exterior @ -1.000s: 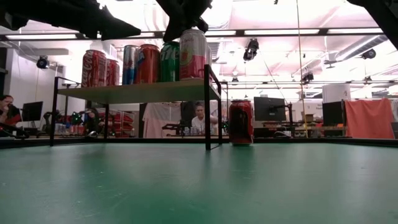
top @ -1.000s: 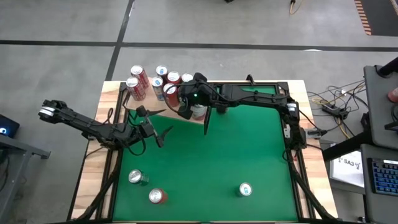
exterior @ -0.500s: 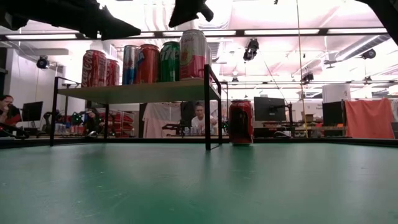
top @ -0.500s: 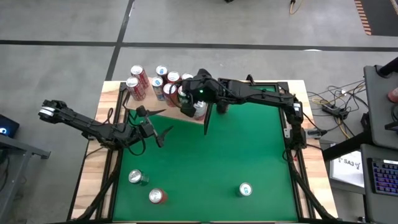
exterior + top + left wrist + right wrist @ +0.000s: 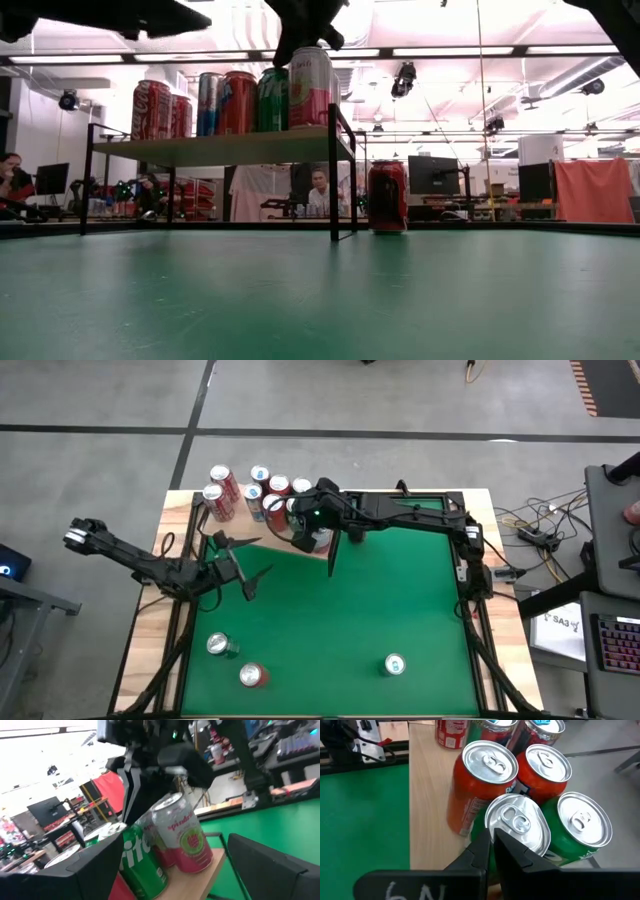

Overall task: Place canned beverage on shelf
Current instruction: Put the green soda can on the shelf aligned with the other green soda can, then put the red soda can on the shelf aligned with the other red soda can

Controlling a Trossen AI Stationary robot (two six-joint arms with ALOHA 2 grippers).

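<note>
The shelf stands at the table's far left and bears several upright cans. The pink can stands at its end, by the dark upright panel, with a green can beside it. My right gripper is shut and slants down. Its tips are at the green can's top rim, on the side toward the pink can. My left gripper hangs open over the table's left part, level, facing the shelf and holding nothing. My right gripper's shut fingertips come from above, slanting down, to the edge of the green can's top. I cannot tell whether they touch it. The can stands upright on the shelf board.
A silver-topped can, a red can and a green-and-white can are on the green table near its front edge. A dark red can stands beyond the shelf's end panel. The table's middle is bare felt.
My right gripper has risen a little above the green can and come back down to its top rim, staying shut. The can has stayed upright in its place on the shelf.
</note>
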